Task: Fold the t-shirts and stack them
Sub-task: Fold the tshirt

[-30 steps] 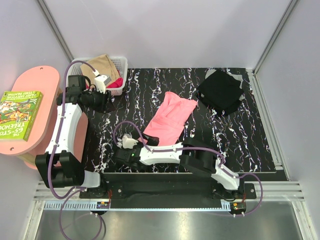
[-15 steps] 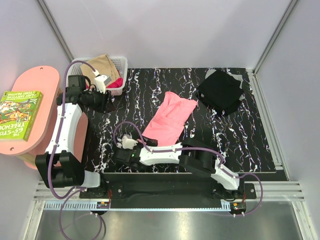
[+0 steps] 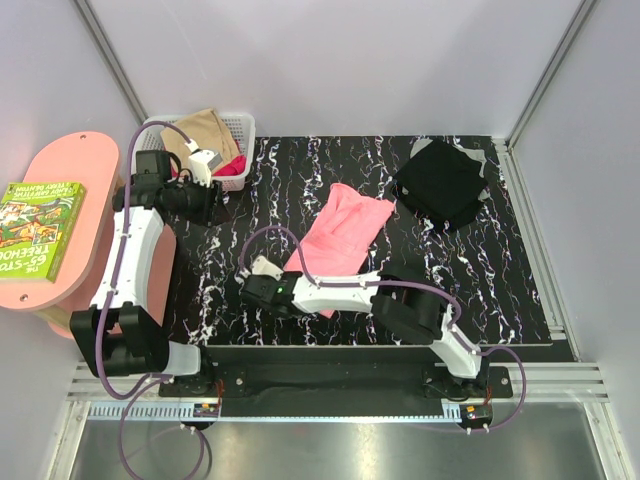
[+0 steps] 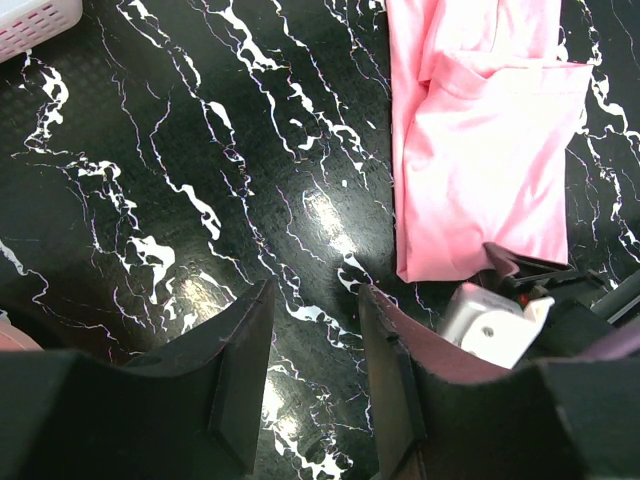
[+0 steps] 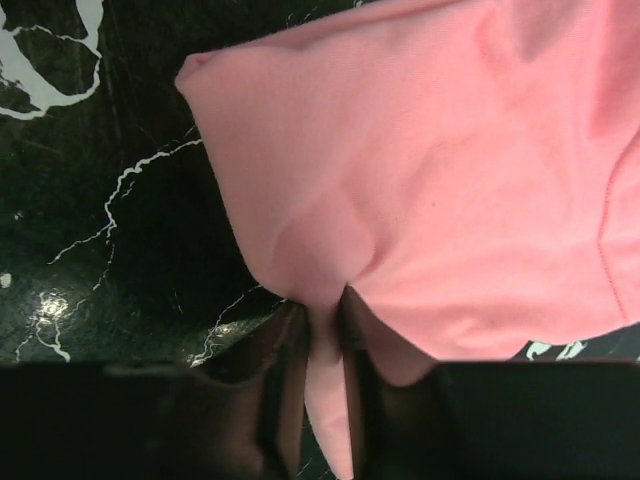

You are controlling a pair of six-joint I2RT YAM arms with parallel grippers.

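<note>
A salmon pink t-shirt (image 3: 345, 235) (image 4: 480, 150) (image 5: 430, 150) lies part folded mid-table. My right gripper (image 3: 292, 283) (image 5: 325, 310) (image 4: 505, 262) is at its near left edge, shut on a pinched fold of the pink cloth. A black t-shirt (image 3: 440, 182) lies folded at the back right. Tan (image 3: 205, 130) and magenta (image 3: 233, 167) t-shirts sit in the basket. My left gripper (image 3: 212, 205) (image 4: 315, 295) hovers over bare tabletop left of the pink shirt, open, with nothing between its fingers.
The white mesh basket (image 3: 245, 125) (image 4: 40, 15) stands at the back left corner. A pink side table (image 3: 70, 160) with a green book (image 3: 40, 225) is off the left edge. Black marbled tabletop (image 3: 500, 270) shows between the shirts.
My right gripper has lowered onto the pink shirt's near edge and closed on the cloth. The left arm has not moved.
</note>
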